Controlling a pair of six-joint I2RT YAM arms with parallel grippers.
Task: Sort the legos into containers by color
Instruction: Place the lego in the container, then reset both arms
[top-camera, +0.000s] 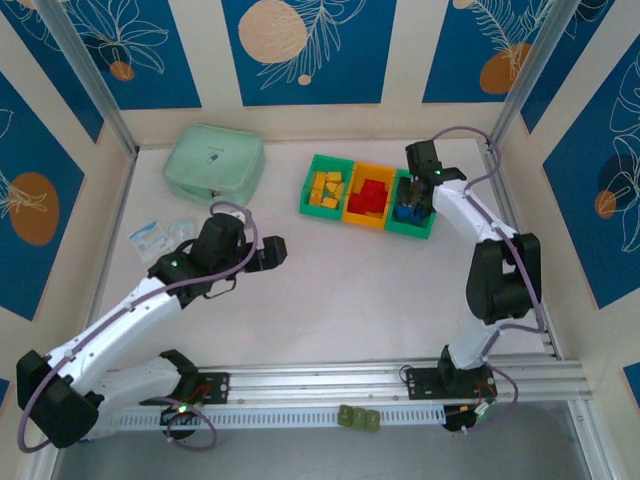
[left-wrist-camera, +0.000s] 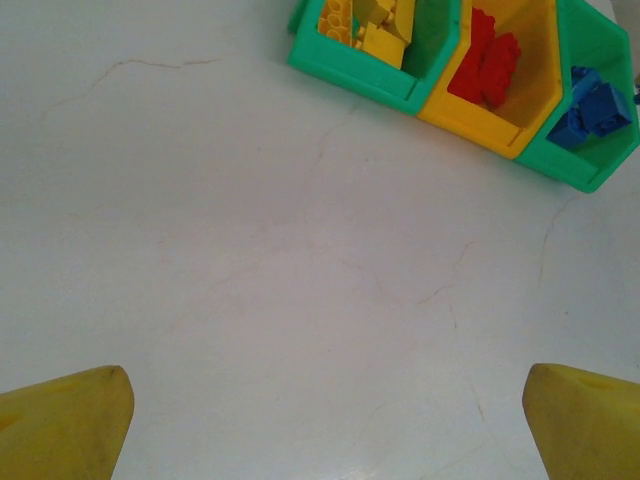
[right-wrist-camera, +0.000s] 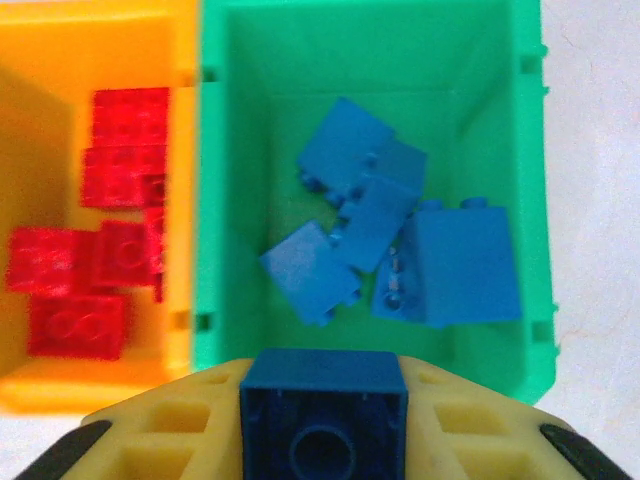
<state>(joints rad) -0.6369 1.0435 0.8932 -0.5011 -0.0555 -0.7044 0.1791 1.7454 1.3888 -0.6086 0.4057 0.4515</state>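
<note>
Blue brick (right-wrist-camera: 323, 400) gripped between yellow fingers (right-wrist-camera: 160, 440) of right hand (top-camera: 418, 200), hollow underside facing wrist camera. Hand closed on it, sits over near edge of right green bin (right-wrist-camera: 370, 60). Several blue legos (right-wrist-camera: 360, 215) loose on that bin's floor. Red legos (right-wrist-camera: 110, 230) in orange-yellow middle bin (left-wrist-camera: 470, 125), yellow legos (left-wrist-camera: 375, 25) in left green bin (left-wrist-camera: 370, 80). Left hand (left-wrist-camera: 325, 420) spread wide, nothing in it, over worktop (left-wrist-camera: 250, 250), well apart from bins.

End effector (right-wrist-camera: 323, 432) gripping blue lego (right-wrist-camera: 323, 385), blue legos (right-wrist-camera: 460, 265) in green bin (right-wrist-camera: 240, 150), red legos (right-wrist-camera: 75, 325) in orange bin (right-wrist-camera: 40, 150)
</note>
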